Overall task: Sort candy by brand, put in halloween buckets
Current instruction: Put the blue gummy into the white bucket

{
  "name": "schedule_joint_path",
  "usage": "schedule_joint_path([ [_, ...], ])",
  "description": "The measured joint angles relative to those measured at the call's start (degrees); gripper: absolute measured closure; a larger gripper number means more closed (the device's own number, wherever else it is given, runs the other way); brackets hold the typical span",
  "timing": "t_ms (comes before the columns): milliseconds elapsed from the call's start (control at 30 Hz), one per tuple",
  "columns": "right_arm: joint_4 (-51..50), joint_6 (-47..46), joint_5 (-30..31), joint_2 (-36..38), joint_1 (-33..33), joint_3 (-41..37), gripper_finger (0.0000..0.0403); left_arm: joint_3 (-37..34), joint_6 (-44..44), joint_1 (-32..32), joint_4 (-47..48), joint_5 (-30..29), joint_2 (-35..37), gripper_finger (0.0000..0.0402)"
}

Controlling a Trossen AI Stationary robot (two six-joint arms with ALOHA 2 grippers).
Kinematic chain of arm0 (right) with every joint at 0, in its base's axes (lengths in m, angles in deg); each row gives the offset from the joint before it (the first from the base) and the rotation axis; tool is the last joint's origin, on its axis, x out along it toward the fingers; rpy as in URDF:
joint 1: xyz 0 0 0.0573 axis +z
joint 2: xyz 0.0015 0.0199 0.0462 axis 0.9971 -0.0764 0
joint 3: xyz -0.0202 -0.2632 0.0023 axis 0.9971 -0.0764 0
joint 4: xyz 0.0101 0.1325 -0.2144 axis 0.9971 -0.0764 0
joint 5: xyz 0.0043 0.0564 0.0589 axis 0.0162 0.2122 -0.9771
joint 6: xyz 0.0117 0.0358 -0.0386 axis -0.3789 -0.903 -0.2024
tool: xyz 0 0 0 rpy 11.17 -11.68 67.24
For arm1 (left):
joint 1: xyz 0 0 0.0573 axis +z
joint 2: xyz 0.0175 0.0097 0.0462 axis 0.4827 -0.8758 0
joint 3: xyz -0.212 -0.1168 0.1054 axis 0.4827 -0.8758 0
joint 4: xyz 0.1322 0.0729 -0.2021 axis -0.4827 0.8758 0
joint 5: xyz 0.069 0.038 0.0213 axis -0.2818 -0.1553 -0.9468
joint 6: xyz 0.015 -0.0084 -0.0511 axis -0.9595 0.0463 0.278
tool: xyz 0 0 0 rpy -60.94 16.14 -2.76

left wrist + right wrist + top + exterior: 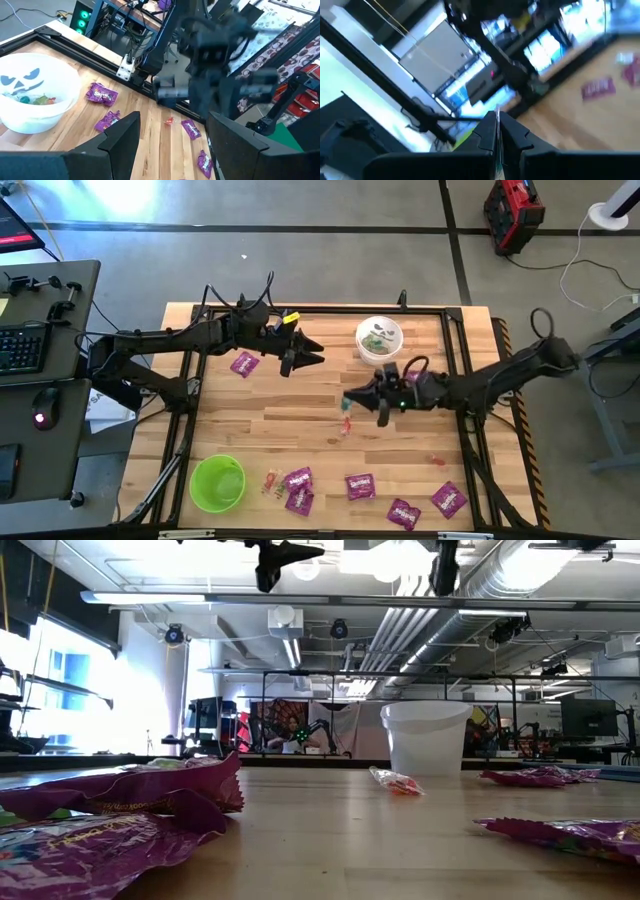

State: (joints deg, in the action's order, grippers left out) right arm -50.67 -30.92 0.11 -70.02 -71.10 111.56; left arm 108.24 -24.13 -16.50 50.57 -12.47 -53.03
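So the right gripper [349, 401] sits mid-frame in the high view, jaws pinched together on a small clear-wrapped sweet [347, 423] that dangles below them over the bench [300, 435]. The left gripper [312, 352] hangs up top, a bit left of center, jaws apart and holding nothing. The white bucket [380, 338] is at upper center with a few sweets inside, the green bucket [217, 482] at lower left. Purple packets [360, 486] are strung along the bottom edge, plus one [244, 364] near the left arm.
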Motion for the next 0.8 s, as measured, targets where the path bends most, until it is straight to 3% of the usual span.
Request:
schedule_joint_path([
  [100,-7.1,5.5,1.2,3.6,-3.0,3.4,0.0403,0.0,1.0,0.0,0.0,0.1,0.0,0.0183],
  [267,-37.0,8.7,8.1,6.5,-11.1,11.3,0.0403,0.0,1.2,0.0,0.0,0.1,0.0,0.0184],
  [400,-51.5,8.1,12.8,5.5,-18.8,13.5,0.0403,0.0,1.4,0.0,0.0,0.1,0.0,0.0184],
  [500,-55.1,7.0,16.1,3.6,-24.1,13.5,0.0402,0.0,1.4,0.0,0.0,0.1,0.0,0.0184],
  [633,-53.7,7.5,12.9,0.6,-30.3,13.5,0.0387,0.0,1.4,0.0,0.0,0.0,0.0,0.0184],
  [800,-54.1,7.2,10.1,-3.1,-34.3,13.5,0.0323,0.0,2.1,0.0,0.0,0.0,0.0,0.0184],
])
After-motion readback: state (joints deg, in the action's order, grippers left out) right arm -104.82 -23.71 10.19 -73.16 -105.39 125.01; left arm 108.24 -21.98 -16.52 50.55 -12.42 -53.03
